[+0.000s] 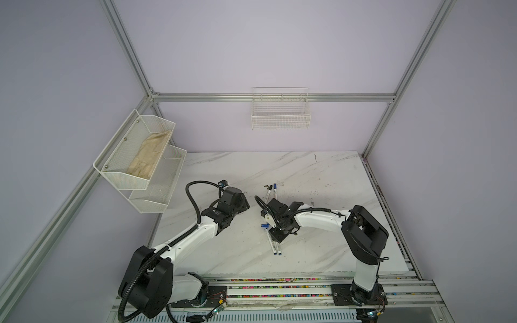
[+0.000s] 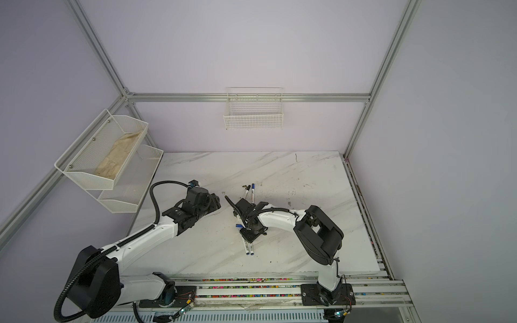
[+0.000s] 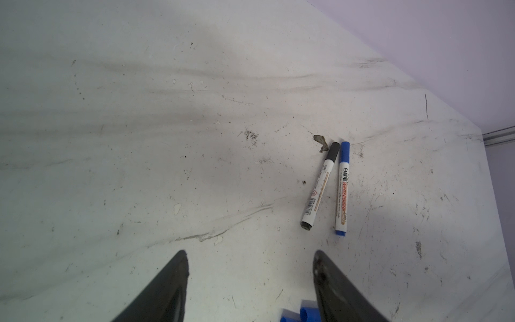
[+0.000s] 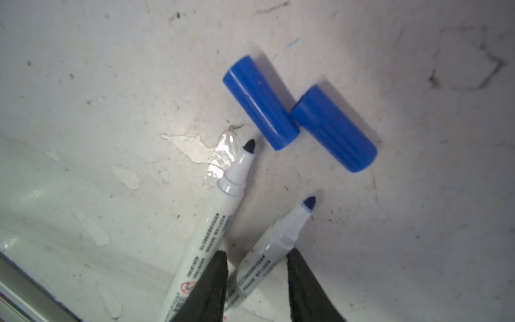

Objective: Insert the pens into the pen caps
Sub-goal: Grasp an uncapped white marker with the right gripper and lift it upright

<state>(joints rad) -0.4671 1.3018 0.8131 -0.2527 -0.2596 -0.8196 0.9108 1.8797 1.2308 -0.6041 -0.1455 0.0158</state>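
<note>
Two uncapped white pens with blue tips lie side by side on the marble table (image 4: 83,83). My right gripper (image 4: 257,252) is low over them, open, its fingers on either side of one pen (image 4: 281,237), with a slim gap at one finger. The other pen (image 4: 211,223) lies just outside the jaws. Two blue pen caps (image 4: 260,101) (image 4: 334,128) lie loose beside the tips. Farther back rest a black-capped pen (image 3: 320,185) and a blue-capped pen (image 3: 343,189). My left gripper (image 3: 250,253) hovers open and empty, short of them. In both top views the uncapped pens (image 1: 275,247) (image 2: 249,247) stick out from under the right wrist.
A two-tier white mesh shelf (image 1: 134,156) hangs on the left wall with a cloth in its upper tier. A wire basket (image 1: 280,112) hangs on the back wall. The table's front edge meets a rail (image 1: 279,288) that carries both arm bases.
</note>
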